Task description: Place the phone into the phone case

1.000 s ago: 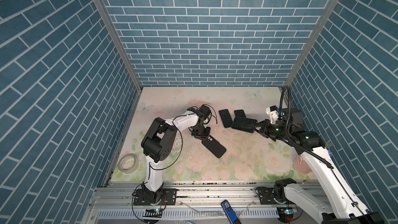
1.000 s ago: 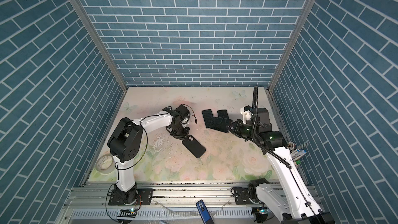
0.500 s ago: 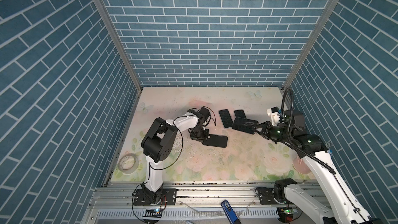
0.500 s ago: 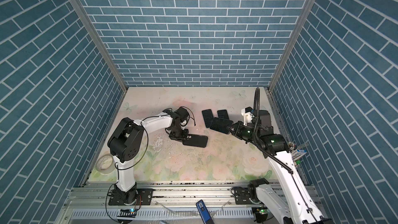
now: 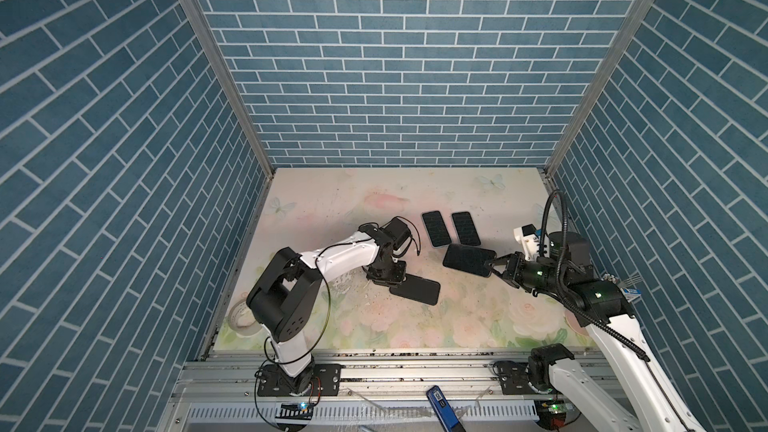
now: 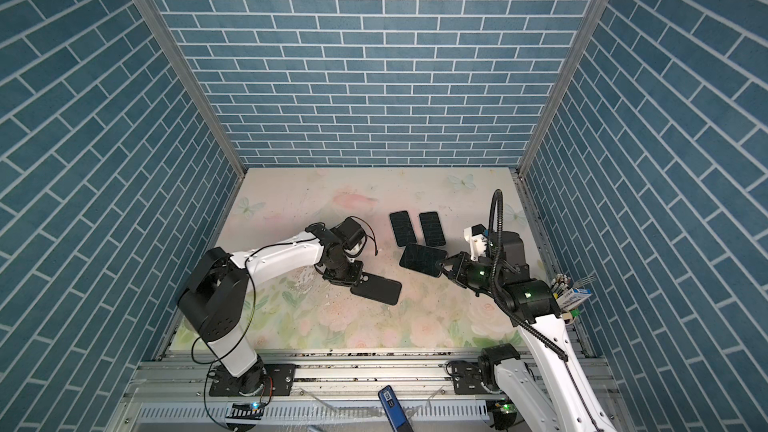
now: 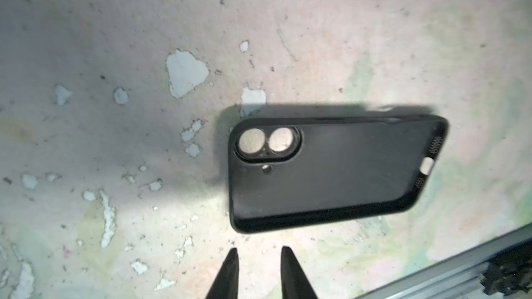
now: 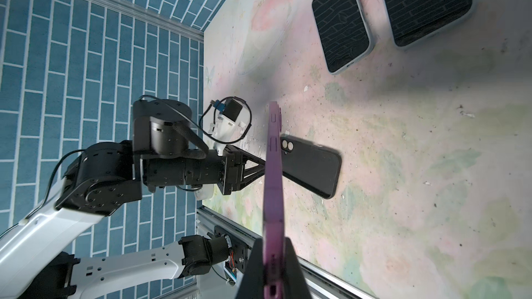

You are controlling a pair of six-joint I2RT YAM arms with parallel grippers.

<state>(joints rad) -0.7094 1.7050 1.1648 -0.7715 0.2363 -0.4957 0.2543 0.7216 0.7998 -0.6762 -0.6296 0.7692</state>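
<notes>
Phone case (image 5: 415,289) swung round, lying flat, left gripper (image 7: 259,250) slightly parted just beside it, right gripper (image 8: 273,243) clamped on phone (image 8: 273,168)

A roll of tape (image 5: 240,318) lies at the left edge of the flower-printed bench (image 5: 457,322), enclosed by blue brick walls (image 5: 395,56). A blue gadget (image 5: 439,403) rests on the metal frame (image 5: 415,372) in front, and a small blue-and-white box (image 6: 578,295) sits at right.

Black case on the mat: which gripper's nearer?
Left. The left gripper sits beside the black case at its camera-cutout corner, jaws apart, not holding it. The right gripper is across the mat, shut on the phone.
</notes>
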